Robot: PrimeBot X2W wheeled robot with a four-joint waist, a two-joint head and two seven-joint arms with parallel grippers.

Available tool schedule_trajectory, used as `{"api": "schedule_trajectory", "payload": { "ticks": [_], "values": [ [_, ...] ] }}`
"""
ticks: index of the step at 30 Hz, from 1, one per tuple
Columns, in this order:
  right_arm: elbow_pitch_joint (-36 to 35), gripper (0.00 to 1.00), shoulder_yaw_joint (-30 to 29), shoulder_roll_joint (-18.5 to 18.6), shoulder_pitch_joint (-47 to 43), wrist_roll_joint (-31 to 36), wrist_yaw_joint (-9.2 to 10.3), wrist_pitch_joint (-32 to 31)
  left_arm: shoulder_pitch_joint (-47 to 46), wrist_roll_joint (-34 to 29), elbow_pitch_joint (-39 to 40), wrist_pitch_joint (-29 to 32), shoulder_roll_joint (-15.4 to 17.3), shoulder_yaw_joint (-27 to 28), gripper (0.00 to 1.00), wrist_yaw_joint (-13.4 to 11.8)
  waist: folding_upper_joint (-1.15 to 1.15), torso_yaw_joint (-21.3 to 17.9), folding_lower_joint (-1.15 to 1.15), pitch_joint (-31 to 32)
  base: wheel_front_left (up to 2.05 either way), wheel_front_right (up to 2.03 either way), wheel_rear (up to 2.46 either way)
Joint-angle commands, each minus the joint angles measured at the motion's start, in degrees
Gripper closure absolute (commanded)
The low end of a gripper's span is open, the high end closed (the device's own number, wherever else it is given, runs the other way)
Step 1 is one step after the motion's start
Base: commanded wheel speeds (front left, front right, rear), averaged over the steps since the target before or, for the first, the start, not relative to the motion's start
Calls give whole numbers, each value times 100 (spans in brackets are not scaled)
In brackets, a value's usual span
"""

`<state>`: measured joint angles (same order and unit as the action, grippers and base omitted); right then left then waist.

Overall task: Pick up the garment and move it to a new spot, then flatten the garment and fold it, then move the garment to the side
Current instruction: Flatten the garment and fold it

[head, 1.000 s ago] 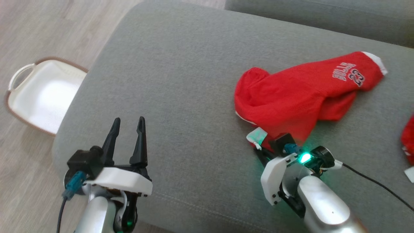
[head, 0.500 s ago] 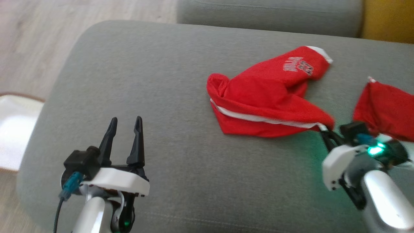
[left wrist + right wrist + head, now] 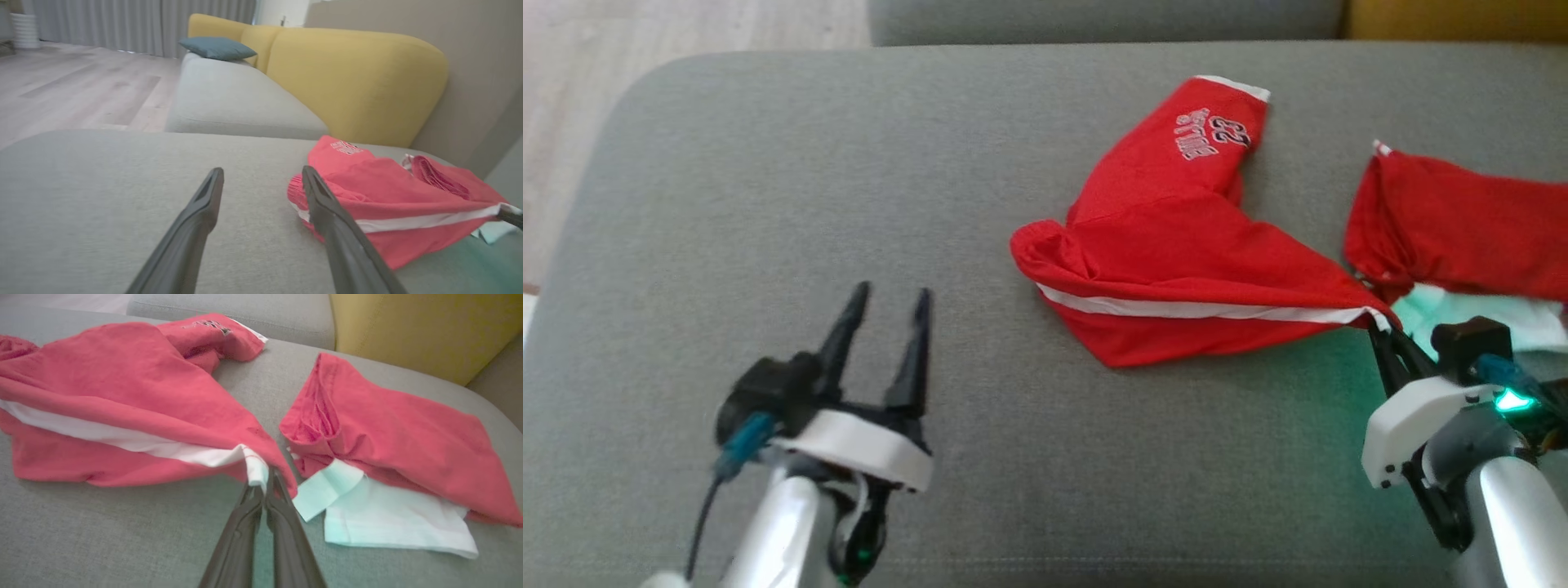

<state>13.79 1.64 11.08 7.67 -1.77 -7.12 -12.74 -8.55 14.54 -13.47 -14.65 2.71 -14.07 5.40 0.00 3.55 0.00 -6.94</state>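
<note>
Head view: your garment [image 3: 1176,269] lies crumpled on the grey sofa [image 3: 809,180], right of centre. Its white stripe runs toward the lower right. Your right jaws are pressed together on the corner where that stripe ends, and the cloth there is drawn to a taut point. Your left jaws stand wide apart over bare cushion at lower left, well apart from the garment and holding nothing. A second red piece [image 3: 1454,220] lies just beside the garment at the right edge.

Left wrist view: the left jaws are fully spread above the sofa surface, with nothing between them. The garment [image 3: 388,192] lies beyond the right-hand finger, its printed leg toward the yellow backrest [image 3: 355,81]. A blue pillow [image 3: 216,48] rests on the far seat, and wood floor [image 3: 81,81] shows at left.

Right wrist view: the right jaws are pinched tight on the white-edged corner of the garment [image 3: 122,396], which fans out to the upper left. The second piece [image 3: 400,437] lies just beside that corner on the right. A white panel [image 3: 388,522] shows at its lower edge.
</note>
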Motion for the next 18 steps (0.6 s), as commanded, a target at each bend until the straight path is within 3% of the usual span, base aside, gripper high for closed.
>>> {"api": "schedule_trajectory", "payload": {
  "ticks": [1, 7, 18],
  "values": [
    [-241, 100, -14, -11, 79, 90, -36, -11, -353, -46, 61, -35, 19, 3, 0, 86, 0, -147, 0, -119, 0, 0, 0],
    [-323, 100, -738, -342, 262, 635, -36, 67, -785, 18, -419, -35, 164, -746, 0, 200, 0, -389, 0, -295, 0, 0, 0],
    [-255, 100, -842, -600, 491, 885, -36, 140, -1587, 411, -1195, -35, 682, -2264, 0, 208, 0, -624, 0, -505, 0, 0, 0]
  ]
}}
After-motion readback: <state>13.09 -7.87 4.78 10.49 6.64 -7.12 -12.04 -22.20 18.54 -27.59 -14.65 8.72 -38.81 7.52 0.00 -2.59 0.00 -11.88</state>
